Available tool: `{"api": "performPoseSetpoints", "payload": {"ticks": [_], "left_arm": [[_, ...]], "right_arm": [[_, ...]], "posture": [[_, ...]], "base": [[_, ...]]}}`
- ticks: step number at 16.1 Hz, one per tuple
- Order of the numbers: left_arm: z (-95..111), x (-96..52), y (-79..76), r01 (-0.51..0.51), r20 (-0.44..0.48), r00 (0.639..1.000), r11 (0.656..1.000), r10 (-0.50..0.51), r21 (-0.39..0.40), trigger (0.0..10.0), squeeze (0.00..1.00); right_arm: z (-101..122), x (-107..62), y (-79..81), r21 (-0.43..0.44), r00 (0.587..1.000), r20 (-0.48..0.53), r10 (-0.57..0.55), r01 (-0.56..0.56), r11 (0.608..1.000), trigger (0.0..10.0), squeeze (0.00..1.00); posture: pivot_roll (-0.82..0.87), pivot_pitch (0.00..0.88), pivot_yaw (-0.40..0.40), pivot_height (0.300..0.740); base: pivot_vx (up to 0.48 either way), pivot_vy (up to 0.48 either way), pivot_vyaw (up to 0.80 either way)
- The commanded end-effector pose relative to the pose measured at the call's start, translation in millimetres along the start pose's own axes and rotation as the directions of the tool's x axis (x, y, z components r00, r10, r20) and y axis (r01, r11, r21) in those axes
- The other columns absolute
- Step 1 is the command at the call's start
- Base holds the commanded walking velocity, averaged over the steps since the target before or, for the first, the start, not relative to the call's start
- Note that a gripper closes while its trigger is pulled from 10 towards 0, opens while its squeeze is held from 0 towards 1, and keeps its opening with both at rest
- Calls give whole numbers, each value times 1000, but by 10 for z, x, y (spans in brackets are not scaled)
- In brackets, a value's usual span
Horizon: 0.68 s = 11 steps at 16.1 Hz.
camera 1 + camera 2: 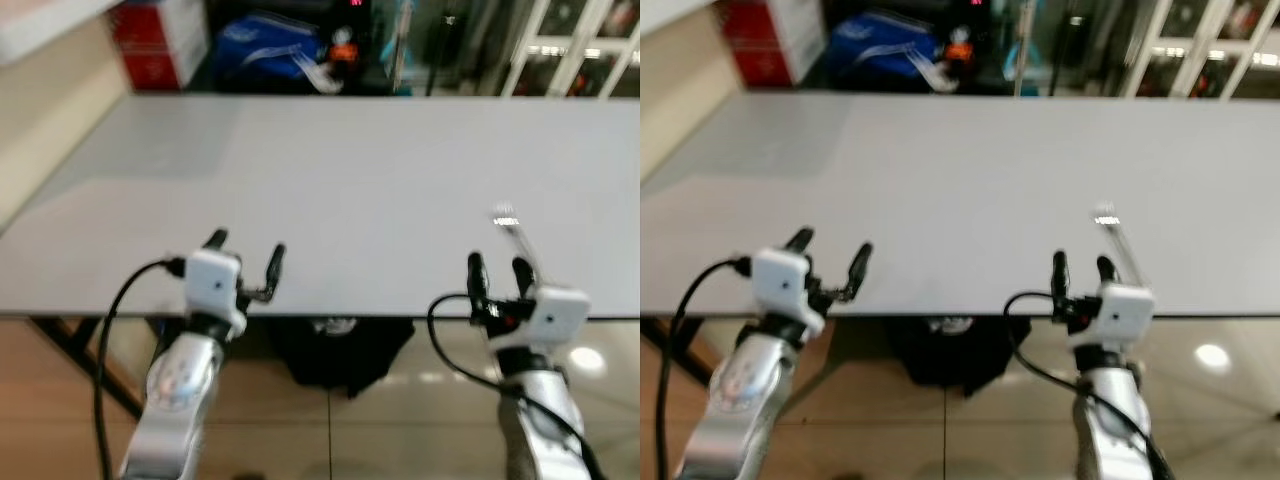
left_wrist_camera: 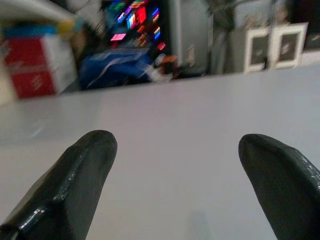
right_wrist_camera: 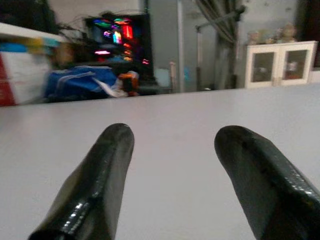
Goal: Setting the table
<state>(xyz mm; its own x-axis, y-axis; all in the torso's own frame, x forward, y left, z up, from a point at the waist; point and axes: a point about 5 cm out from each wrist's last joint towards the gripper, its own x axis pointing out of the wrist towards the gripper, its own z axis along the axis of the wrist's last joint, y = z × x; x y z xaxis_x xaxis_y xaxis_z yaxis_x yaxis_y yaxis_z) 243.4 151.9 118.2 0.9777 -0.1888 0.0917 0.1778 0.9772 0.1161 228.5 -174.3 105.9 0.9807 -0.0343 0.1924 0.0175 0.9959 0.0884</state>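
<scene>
The grey table [image 1: 330, 180] spans the view. The left gripper [image 1: 246, 254] sits at the table's near edge, left portion, fingers spread apart with nothing between them. The right gripper [image 1: 496, 268] sits at the same edge, right portion, fingers likewise apart. A blue bag [image 1: 262, 45] lies beyond the table's far edge.

1. Table [image 1: 350, 180]: plain pale grey, no pattern.
2. Left gripper [image 1: 246, 255] and right gripper [image 1: 496, 268]: black fingers, white wrist blocks, silver arms, black cables.
3. Box [image 1: 150, 40], upper left: red and white.
4. Bag [image 1: 265, 45], top centre: blue with white markings.
5. Floor [image 1: 380, 420], bottom: glossy tan tiles.
</scene>
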Motion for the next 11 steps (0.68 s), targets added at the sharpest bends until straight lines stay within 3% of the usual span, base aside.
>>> {"api": "performPoseSetpoints", "payload": {"ticks": [1, 9, 10, 11], "left_arm": [[40, -36, 58, -27, 10, 1000, 1000, 28, -10, 10000, 1000], [42, -48, 70, -16, -15, 1000, 999, 17, 34, 10000, 1000], [49, -28, 66, -9, -13, 1000, 999, 9, 35, 10000, 812], [52, -17, 62, -1, -13, 1000, 999, 2, 39, 10000, 686]], "right_arm": [[91, -1, 10, 29, 1000, 26, 9, -10, 1000, 10000, 1000], [116, -79, -8, 36, 998, -39, 59, -57, 998, 10000, 1000], [135, -109, -3, 28, 995, -44, 92, -91, 995, 10000, 1000], [140, -125, -12, 20, 993, -49, 105, -104, 994, 10000, 1000]], "posture": [[51, 2, -15, 740], [49, 7, -19, 740], [45, 3, -7, 740], [45, 2, -3, 740]], "base": [[0, 480, 0], [0, 480, 0], [0, 480, 0], [0, 480, 0]]}}
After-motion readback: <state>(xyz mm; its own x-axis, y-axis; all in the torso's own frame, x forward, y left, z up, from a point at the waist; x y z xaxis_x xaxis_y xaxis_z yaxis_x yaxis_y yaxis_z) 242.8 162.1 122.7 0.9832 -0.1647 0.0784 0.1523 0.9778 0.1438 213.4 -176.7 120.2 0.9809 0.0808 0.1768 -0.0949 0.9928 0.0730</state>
